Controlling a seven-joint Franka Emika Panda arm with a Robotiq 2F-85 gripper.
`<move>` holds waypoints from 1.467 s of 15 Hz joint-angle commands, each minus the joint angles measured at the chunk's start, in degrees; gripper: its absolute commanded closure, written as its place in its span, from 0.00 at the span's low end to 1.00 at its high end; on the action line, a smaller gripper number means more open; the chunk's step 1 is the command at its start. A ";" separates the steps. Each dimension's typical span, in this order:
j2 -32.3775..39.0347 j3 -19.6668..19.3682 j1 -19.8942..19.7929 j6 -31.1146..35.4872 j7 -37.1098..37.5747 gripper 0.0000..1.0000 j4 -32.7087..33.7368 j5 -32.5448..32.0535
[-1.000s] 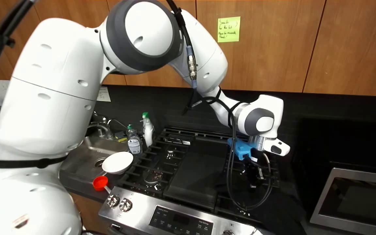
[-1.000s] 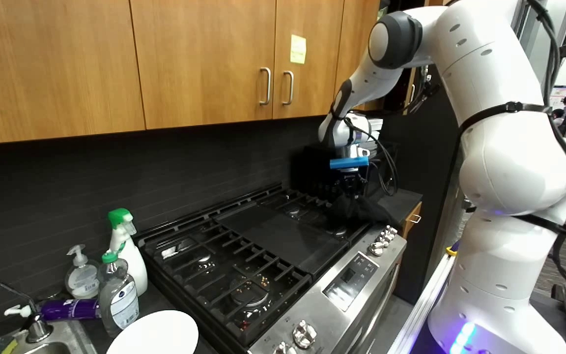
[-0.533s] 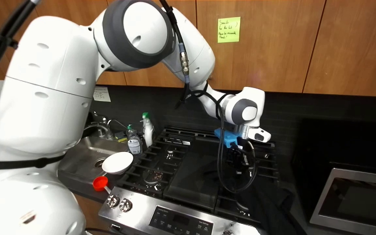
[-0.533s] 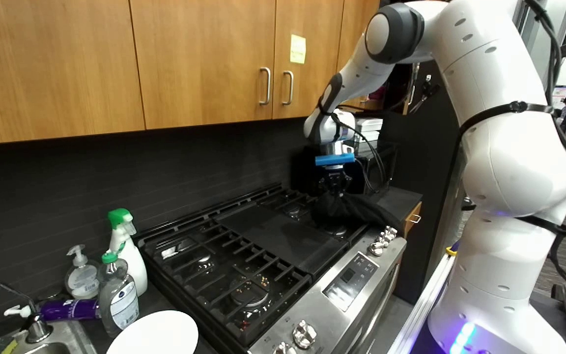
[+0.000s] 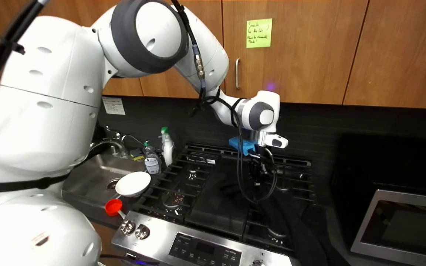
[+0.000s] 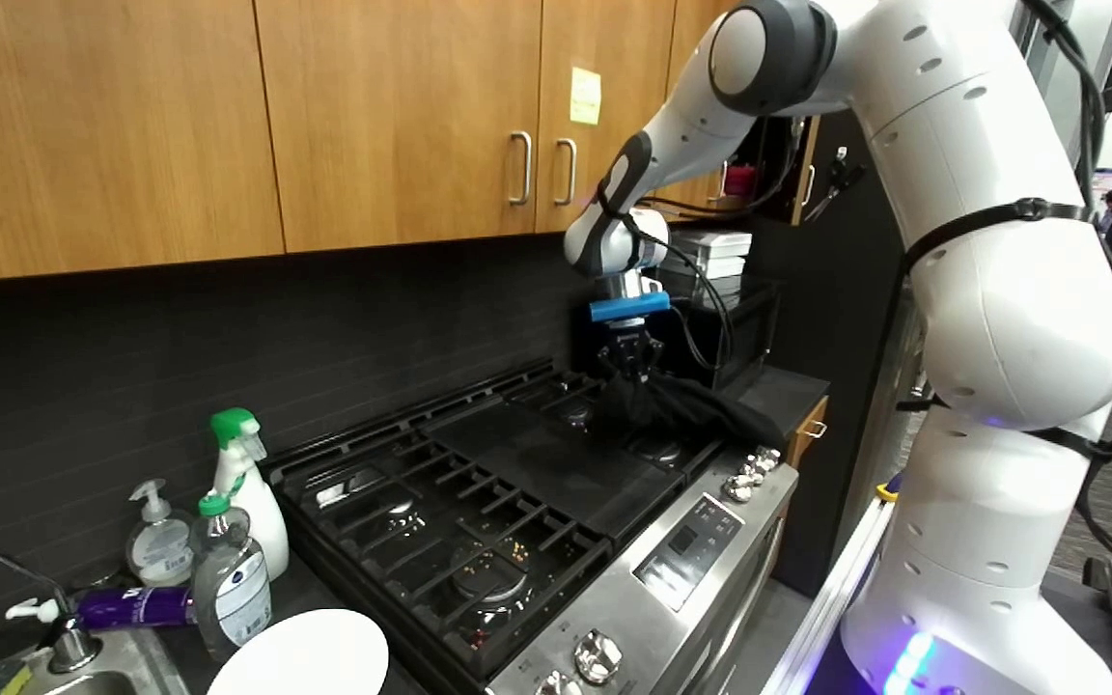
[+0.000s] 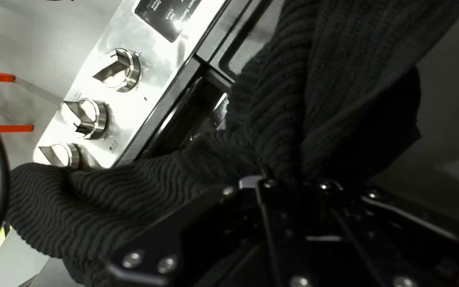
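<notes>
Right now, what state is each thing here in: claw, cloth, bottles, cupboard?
Gripper, closed on the black cloth
Black cloth, hanging in folds over the stove
Spray bottle, upright
Green-capped bottle, upright, capped
Pump bottle, upright
Purple bottle, lying on its side
Cupboard door with the note, shut
Front burner, no flame showing

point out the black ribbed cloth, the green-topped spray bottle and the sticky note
Black ribbed cloth [image 7: 269,131]: in the wrist view, on its bunched folds.
Green-topped spray bottle [image 6: 263,512]: in an exterior view, on its white body.
Sticky note [image 5: 259,33]: in an exterior view, middle of its front.
</notes>
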 commanded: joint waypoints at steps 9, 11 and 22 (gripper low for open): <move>-10.58 5.82 -0.64 15.13 -10.75 0.97 -16.41 2.27; -11.26 6.97 -2.95 19.23 -16.19 0.97 -22.43 7.09; -9.62 7.80 -3.82 32.00 -28.34 0.97 -36.95 7.88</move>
